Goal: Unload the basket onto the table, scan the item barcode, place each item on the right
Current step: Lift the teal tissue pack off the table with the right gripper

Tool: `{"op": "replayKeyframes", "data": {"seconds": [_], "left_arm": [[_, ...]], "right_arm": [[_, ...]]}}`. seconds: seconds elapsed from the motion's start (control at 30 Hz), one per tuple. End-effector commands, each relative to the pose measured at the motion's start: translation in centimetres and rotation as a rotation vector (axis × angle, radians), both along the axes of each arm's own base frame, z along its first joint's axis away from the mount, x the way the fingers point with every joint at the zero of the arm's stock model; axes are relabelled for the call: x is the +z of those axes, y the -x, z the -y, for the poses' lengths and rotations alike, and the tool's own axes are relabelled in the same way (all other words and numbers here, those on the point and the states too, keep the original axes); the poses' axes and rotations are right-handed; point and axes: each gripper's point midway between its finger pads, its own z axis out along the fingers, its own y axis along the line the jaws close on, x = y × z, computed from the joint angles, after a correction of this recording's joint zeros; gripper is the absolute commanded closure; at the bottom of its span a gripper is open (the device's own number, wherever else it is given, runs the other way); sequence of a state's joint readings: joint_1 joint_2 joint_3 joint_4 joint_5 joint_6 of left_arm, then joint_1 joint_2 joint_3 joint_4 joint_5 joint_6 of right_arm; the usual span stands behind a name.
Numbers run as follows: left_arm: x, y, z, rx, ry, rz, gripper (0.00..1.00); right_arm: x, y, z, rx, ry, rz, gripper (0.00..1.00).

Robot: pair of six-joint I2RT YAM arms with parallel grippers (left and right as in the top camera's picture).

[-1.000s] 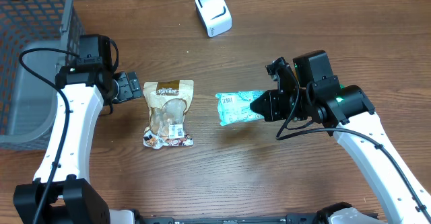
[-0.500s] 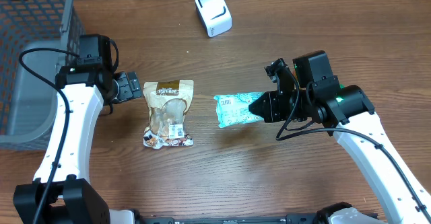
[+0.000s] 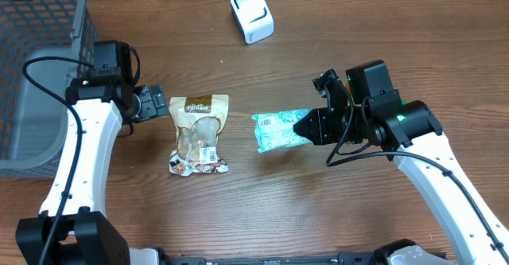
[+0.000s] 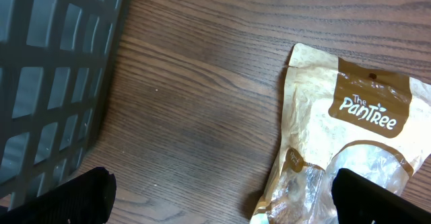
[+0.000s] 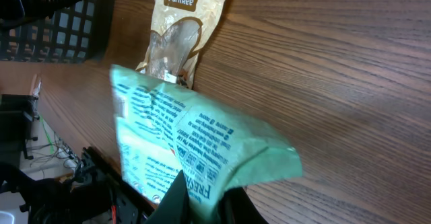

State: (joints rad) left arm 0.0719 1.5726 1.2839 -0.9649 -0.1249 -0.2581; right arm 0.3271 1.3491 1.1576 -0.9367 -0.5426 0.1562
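Found packet (image 3: 278, 127) near bench centre, slightly right, with right tool (image 3: 306, 126) clamped on its right-hand end. Seemed lifted and drooping in the wrist view. Looked light, thin and floppy, film probably slick; judged likely to sag and twist if swung fast. Best gripped by the crimped end, leaving printed face bare for scanner (image 3: 252, 14) near far edge. Saw left tool (image 3: 155, 103) spread wide, empty, just beside pouch (image 3: 199, 134).

Brown wood-grain table (image 3: 278, 209) under soft, even light
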Motion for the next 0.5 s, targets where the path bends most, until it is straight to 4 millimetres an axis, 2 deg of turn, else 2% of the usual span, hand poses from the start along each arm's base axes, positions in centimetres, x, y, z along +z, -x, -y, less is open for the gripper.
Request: {"op": "replayKeyframes", "data": {"seconds": [0.0, 0.47], "left_arm": [[0.71, -0.31, -0.22, -0.007, -0.017, 0.019, 0.00], [0.71, -0.31, -0.23, -0.007, -0.017, 0.019, 0.01]], "right_arm": [[1.68, -0.04, -0.27, 0.014, -0.027, 0.039, 0.89], [1.20, 0.77, 0.00, 0.014, -0.013, -0.004, 0.89]]}}
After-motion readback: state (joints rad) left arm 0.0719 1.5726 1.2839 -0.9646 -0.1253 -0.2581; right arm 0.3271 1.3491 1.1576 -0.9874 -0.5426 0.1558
